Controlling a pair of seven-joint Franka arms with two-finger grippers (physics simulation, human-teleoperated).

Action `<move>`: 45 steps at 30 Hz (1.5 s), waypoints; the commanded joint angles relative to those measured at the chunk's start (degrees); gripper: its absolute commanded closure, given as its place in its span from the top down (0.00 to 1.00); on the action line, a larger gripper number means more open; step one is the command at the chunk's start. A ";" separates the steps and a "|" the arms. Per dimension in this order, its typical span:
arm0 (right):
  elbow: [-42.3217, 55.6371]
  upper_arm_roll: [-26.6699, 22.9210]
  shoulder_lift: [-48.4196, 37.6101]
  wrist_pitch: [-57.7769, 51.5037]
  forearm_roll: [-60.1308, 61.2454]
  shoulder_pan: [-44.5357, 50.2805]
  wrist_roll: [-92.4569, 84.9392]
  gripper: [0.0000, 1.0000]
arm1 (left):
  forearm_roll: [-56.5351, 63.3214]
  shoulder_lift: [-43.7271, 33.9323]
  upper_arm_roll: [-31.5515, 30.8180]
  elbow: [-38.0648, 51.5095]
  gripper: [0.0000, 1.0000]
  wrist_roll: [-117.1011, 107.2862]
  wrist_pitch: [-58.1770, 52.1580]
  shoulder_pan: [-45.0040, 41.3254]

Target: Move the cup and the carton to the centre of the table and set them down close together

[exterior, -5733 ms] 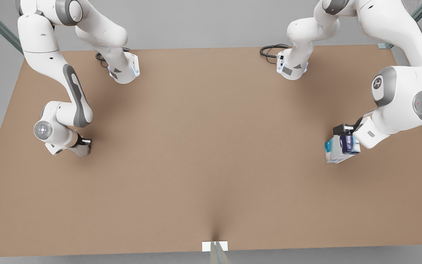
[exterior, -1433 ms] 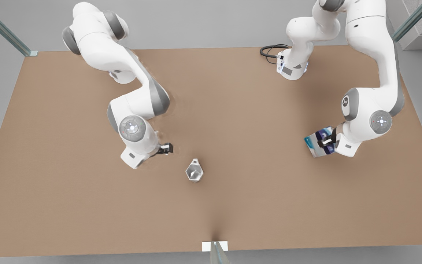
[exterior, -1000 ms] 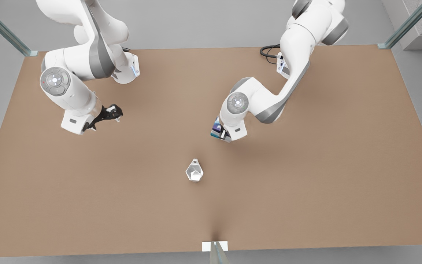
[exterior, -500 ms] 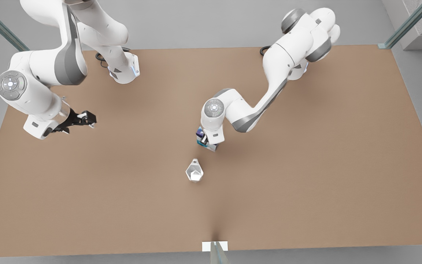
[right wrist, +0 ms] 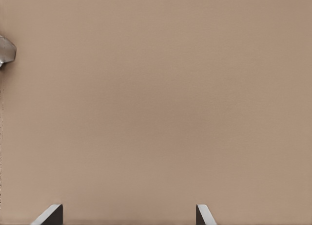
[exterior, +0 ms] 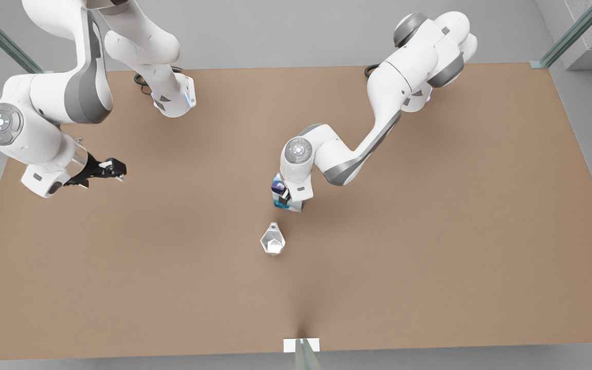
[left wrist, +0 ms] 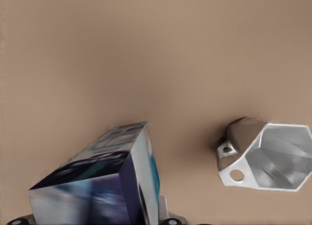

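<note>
The left gripper [exterior: 281, 197] is near the middle of the table [exterior: 429, 257] and its fingers are closed on the carton [exterior: 278, 191], which sits between them just above the cup [exterior: 273, 241] in the front view, close to it but not touching. The cup stands upright on the table with its opening upward. The right gripper [exterior: 113, 168] waits over the table at the front view's left, well apart from both objects, and its fingers [right wrist: 50, 215] are spread open with nothing between them.
</note>
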 commanded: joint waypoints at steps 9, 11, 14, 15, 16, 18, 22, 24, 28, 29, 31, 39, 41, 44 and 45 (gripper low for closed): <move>0.17 -0.17 0.98 0.25 0.00 -1.88 -0.53 1.00 | -0.16 -0.10 -0.90 1.41 1.00 -0.08 -2.76 -0.19; 0.26 -0.17 0.98 0.25 -0.09 -1.88 -0.27 1.00 | -0.16 -0.10 -1.25 2.11 1.00 0.01 -4.08 -0.19; 0.26 -0.17 0.98 0.77 -0.18 -2.50 4.38 1.00 | -0.16 -0.10 -1.86 2.11 1.00 0.01 -5.40 -0.10; 1.05 0.09 1.07 0.77 -2.02 -1.53 11.95 1.00 | -0.16 -0.19 -2.39 2.81 1.00 -0.08 -5.93 -0.10; 3.77 0.09 3.00 0.69 -2.02 -1.62 12.04 1.00 | -0.34 -0.10 -2.48 3.78 1.00 -0.08 -7.16 -0.10; 8.96 0.27 5.03 0.77 -1.76 -0.83 12.22 1.00 | -0.34 -0.10 -3.18 3.87 1.00 -0.08 -7.77 -0.01; 9.14 0.18 4.94 0.69 -1.41 -1.53 12.22 1.00 | -0.34 -0.02 -3.18 5.36 1.00 -0.08 -7.69 0.07; 8.88 0.18 4.85 0.51 -1.67 -1.62 11.52 1.00 | -0.34 -0.10 -3.18 5.45 1.00 0.01 -7.77 0.07; 2.46 1.67 0.11 -0.19 -2.02 -1.27 12.22 1.00 | -0.42 -0.10 -3.62 7.65 1.00 0.01 -10.94 0.16; 2.55 1.67 0.11 -0.28 -2.02 -1.35 12.22 1.00 | -0.42 -0.10 -4.06 7.65 1.00 0.01 -11.29 0.25; 3.16 1.67 0.37 -0.28 -2.02 -1.27 12.22 1.00 | -0.77 -0.28 -6.34 14.85 1.00 3.69 -21.74 3.41; 4.22 1.85 0.46 -1.51 -1.76 -0.92 12.30 1.00 | 4.76 -3.88 -3.98 21.62 1.00 115.59 -50.23 40.68; 4.22 1.85 0.46 -2.21 -1.67 -0.92 12.30 1.00 | -8.58 -18.81 13.32 11.27 1.00 115.67 -41.71 32.17; 4.39 1.76 0.63 -2.13 -1.76 -1.35 12.30 1.00 | -9.48 -29.28 14.22 3.96 1.00 114.97 -38.37 28.90; 4.39 1.76 0.63 -2.13 -1.76 -1.27 12.22 1.00 | -9.74 -30.87 15.10 2.02 1.00 114.97 -36.60 27.50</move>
